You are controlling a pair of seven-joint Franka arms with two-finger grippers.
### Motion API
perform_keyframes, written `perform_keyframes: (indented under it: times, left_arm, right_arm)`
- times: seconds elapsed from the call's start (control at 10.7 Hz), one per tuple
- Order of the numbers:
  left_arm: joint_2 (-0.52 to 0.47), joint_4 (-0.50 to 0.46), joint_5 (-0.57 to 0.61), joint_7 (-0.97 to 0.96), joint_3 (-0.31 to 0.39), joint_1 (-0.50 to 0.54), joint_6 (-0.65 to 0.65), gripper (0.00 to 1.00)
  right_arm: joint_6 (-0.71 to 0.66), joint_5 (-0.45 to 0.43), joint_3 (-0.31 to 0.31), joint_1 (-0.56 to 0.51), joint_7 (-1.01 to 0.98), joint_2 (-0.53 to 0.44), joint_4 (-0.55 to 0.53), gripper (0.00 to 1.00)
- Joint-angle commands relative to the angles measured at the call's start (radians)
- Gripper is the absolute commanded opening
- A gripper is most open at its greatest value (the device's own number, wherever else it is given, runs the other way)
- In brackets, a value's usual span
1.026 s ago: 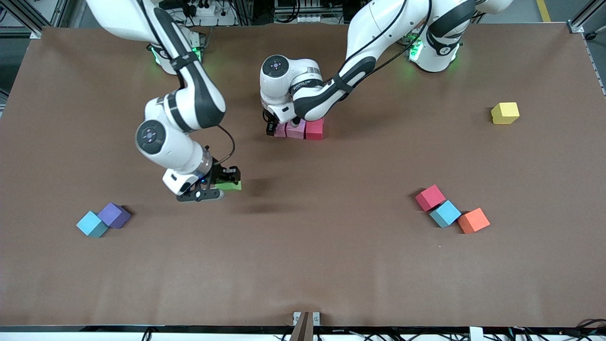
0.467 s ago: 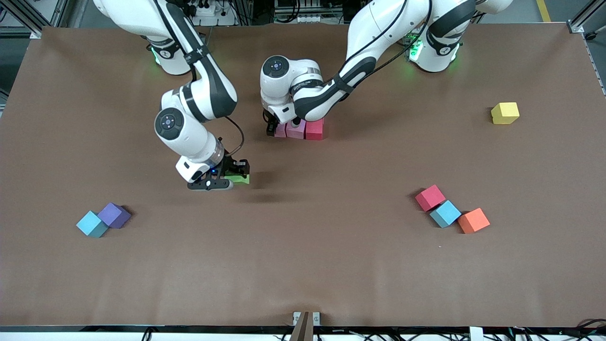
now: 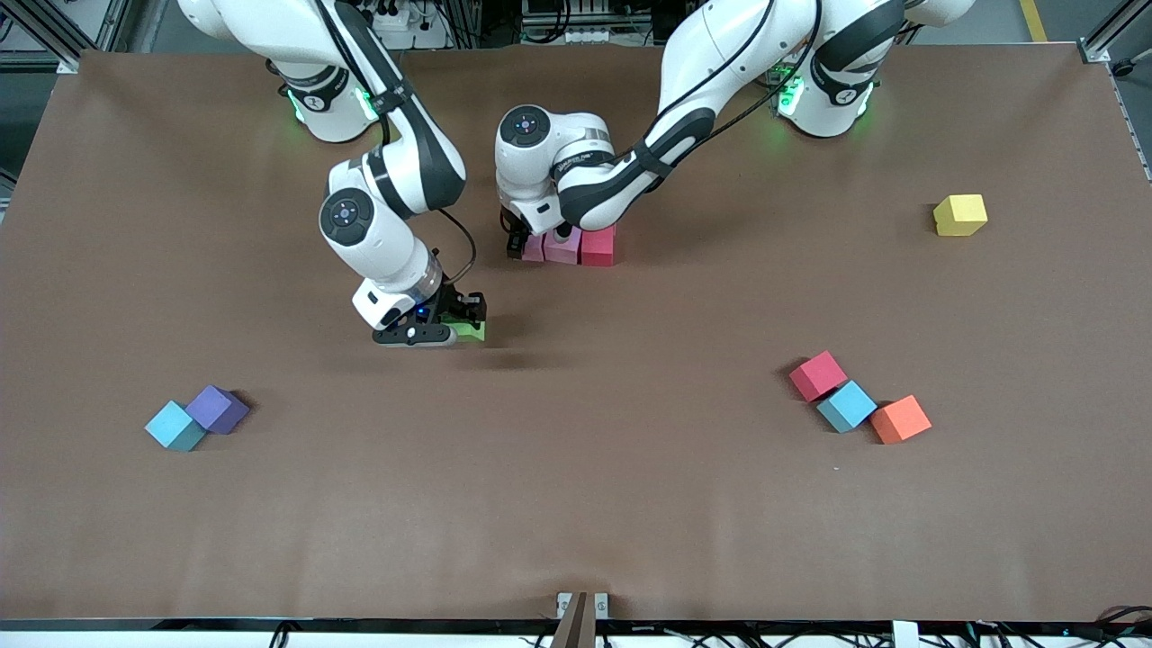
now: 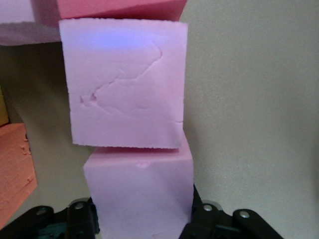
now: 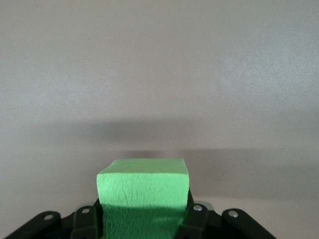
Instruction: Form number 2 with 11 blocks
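A: What have the right gripper's [image 3: 461, 322] jaws got?

B: They are closed on the green block [image 3: 470, 330], one jaw on each side of it, as the right wrist view shows [image 5: 143, 191]. The block hangs over bare brown desk [image 3: 576, 504], its shadow just beneath.

A: And the left gripper [image 3: 524, 245]?

B: Down at the row of blocks near the arms' bases. In the left wrist view its jaws sit against both sides of a pink block [image 4: 138, 191]. Next to that one is a second pink block [image 4: 124, 84], and then a red block [image 3: 598, 245] ends the row toward the left arm's end.

A: So the number 2 is barely begun?

B: More than that one row of three stands: another pink block, an orange block and a yellow block are beside it.

A: Where are the loose blocks?

B: A yellow block [image 3: 960, 214] lies alone toward the left arm's end. Nearer the front camera on that end, a second red block [image 3: 817, 374], a light blue block [image 3: 846, 405] and an orange block [image 3: 900, 418] form a touching diagonal line. Toward the right arm's end, a purple block [image 3: 217, 408] touches another light blue block [image 3: 175, 425].
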Motion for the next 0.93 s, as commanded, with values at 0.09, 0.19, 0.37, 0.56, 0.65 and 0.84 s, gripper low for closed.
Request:
perform_keyframes:
  times: [0.09,0.19,0.37,0.56,0.65,0.84]
  left_arm:
    - [-0.013,-0.052,0.062,-0.154,0.004,0.011,0.009,0.36]
    - [-0.013,-0.052,0.062,-0.154,0.004,0.011,0.009,0.36]
    - [-0.015,-0.052,0.062,-0.149,0.004,0.011,0.009,1.0]
    - [-0.018,-0.052,0.062,-0.151,0.003,0.012,0.009,1.0]
    - [-0.021,-0.052,0.062,-0.149,0.003,0.014,0.009,1.0]
    - [-0.027,-0.052,0.062,-0.145,0.003,0.014,0.009,1.0]
  right_arm:
    - [0.008,0.005,-0.01,0.011,0.014,-0.041,-0.039,0.06]
    - [0.008,0.005,-0.01,0.011,0.014,-0.041,-0.039,0.06]
    - [0.009,0.005,-0.01,0.011,0.014,-0.041,-0.039,0.06]
    - [0.009,0.005,-0.01,0.011,0.014,-0.041,-0.039,0.06]
    - [0.008,0.005,-0.01,0.011,0.014,-0.041,-0.039,0.06]
    - [0.009,0.005,-0.01,0.011,0.014,-0.041,-0.039,0.06]
